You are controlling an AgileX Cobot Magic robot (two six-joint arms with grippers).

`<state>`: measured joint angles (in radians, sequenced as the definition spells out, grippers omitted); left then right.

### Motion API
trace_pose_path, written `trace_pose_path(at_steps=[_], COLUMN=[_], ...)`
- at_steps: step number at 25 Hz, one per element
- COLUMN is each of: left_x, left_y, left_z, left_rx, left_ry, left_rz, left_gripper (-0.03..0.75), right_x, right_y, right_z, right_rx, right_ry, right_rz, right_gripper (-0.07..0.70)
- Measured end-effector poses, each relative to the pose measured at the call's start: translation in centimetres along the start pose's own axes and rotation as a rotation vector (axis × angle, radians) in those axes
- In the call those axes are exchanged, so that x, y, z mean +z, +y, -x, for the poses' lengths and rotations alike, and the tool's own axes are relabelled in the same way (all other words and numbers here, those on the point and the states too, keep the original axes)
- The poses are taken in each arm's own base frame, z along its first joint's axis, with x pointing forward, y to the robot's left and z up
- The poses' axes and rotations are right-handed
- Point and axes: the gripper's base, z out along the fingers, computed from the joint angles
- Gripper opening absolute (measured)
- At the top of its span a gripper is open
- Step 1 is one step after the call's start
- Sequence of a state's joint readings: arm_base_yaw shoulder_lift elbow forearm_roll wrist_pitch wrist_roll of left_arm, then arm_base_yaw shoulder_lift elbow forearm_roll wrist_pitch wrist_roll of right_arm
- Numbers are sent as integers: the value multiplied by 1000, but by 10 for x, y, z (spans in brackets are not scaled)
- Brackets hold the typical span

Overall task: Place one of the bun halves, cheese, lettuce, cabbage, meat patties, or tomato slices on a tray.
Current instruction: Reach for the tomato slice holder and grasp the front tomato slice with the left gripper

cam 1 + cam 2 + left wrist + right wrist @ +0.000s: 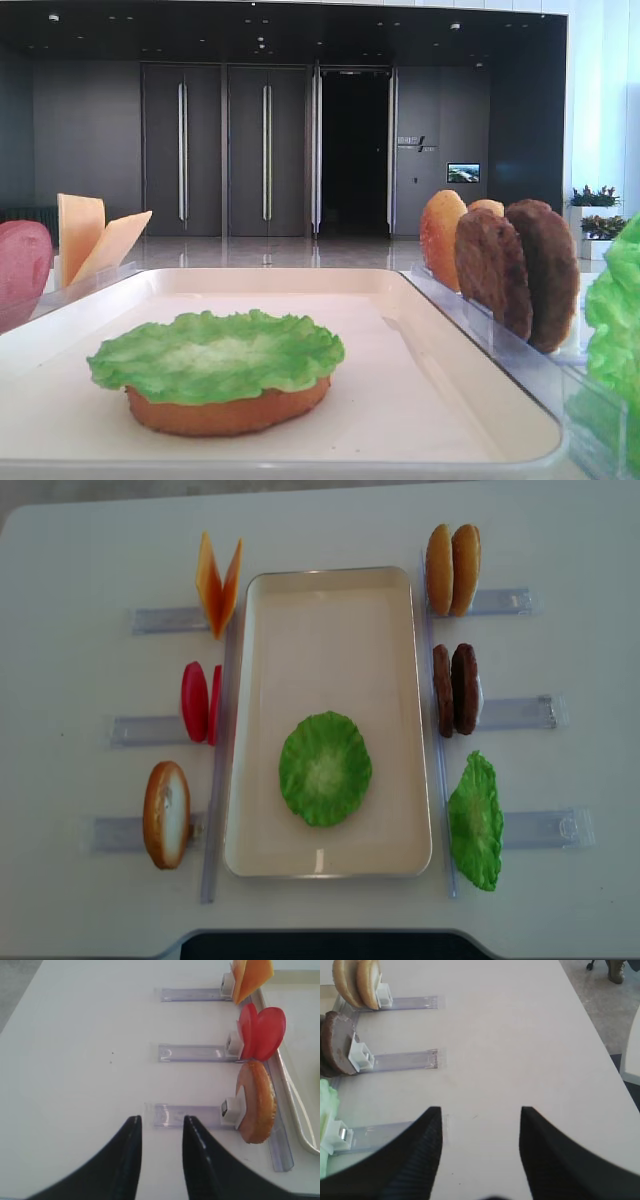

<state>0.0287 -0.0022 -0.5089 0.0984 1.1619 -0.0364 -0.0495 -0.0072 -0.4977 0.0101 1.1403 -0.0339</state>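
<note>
While lettuce (325, 768) hides its bun on the tray (330, 600), left end effector (160, 1127) seemingly narrow, right end effector (480, 1120) wide.

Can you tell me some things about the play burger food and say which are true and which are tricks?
1. A lettuce leaf lies on a bun half on the tray. True.
2. Both meat patties lie flat on the tray. False: they stand in a holder beside it.
3. The right claw holds cheese. False: it is open and empty.
4. The tomato slices stand left of the tray. True.
</note>
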Motion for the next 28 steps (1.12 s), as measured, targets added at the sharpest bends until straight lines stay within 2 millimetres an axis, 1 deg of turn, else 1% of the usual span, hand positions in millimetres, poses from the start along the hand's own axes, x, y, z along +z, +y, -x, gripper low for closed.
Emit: trace_pose_path(at_steps=[5,9,12,15,18,22,28], left_x=[12,22,30,37,49,77,130], left_y=[-1,-2,-3,-3,-4,-7,-13], left_z=[8,19,35,56,77,102,135], left_rx=[-16,-42,-51,-50,-46,-40,-34], left_ry=[97,186,236,256,283,348,443], left_rz=[2,6,8,8,7,6,-4], left_gripper=[228,269,298,304,305,305,306], right_x=[0,0,0,0,0,0,0], right_y=[0,0,0,0,0,0,0], right_z=[0,0,0,0,0,0,0], right_rx=[0,0,0,0,1,1,2], right_ry=[0,0,0,0,0,0,0], right_rz=[0,1,1,1,3,2,4], right_gripper=[369,357,337,322,316,305,300])
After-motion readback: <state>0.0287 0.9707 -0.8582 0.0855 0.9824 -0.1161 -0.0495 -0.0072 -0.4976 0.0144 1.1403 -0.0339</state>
